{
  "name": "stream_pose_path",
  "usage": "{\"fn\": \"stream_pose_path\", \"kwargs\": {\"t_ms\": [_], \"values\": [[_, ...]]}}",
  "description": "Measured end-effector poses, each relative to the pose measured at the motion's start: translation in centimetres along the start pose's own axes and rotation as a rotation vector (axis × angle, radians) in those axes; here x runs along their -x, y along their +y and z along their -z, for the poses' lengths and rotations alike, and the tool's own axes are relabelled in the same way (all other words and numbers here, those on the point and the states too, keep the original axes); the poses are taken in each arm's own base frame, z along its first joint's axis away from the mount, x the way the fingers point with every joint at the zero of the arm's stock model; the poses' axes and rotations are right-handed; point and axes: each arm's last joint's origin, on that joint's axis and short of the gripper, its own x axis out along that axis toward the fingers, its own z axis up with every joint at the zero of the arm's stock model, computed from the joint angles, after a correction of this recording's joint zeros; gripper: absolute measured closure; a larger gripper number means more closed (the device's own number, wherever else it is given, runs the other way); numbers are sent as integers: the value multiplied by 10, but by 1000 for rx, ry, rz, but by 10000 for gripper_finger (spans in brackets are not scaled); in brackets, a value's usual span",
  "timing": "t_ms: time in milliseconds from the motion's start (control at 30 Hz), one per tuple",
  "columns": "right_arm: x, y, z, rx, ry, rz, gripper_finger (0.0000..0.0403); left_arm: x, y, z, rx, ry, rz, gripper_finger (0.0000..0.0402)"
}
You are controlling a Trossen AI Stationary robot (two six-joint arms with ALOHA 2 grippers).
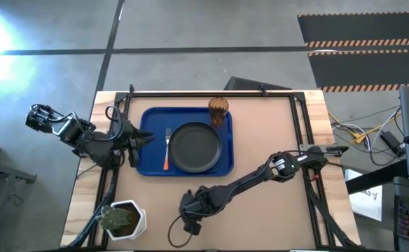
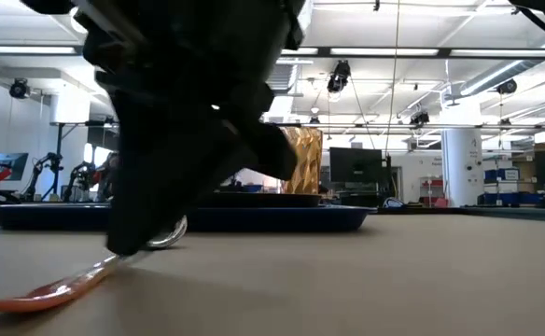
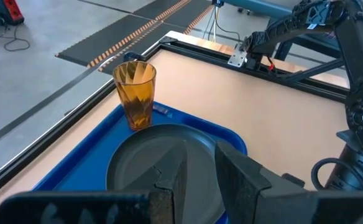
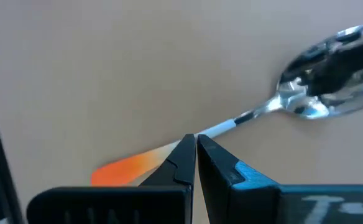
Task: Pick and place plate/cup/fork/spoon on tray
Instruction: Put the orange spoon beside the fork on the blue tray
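on the tan table [image 1: 274,140], the blue tray [image 1: 150,166] is already carrying the plate [image 1: 195,148], the fork [image 1: 167,148] beside it and the cup [image 1: 218,110] at a far corner, so we are judging the spoon [image 4: 281,109] the last piece out, lying on bare tabletop near the front edge. our right gripper [image 4: 196,149] is moving shut and empty just above the spoon's handle, low against the table. our left gripper [image 3: 197,180] is waiting, fingers parted, over the tray's left side.
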Motion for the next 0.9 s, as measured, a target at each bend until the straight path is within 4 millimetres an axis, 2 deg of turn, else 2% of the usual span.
{"fn": "stream_pose_path", "kwargs": {"t_ms": [167, 333, 500, 633, 700, 800, 900], "values": [[0, -10, -17, 20, -86, 8, 394, 0, 0, 0, 1, 0, 0, 336], [0, -20, -25, 27, -76, 18, 394, 0, 0, 0, -1, 4, 0, 336], [15, -13, -13, -2, 64, -37, 394, 1, 2, 2, -7, 12, -2, 336], [47, 7, -3, 3, 91, -40, 394, 1, 2, 2, -6, 12, -1, 336], [55, 14, 1, -6, 90, -49, 394, 1, 2, 1, -6, 10, 0, 336], [53, 17, 5, -20, 74, -47, 394, 1, 2, 2, -6, 11, -1, 336], [42, 16, 8, -32, 81, -44, 394, 0, 1, 2, -7, 13, -1, 336]]}}
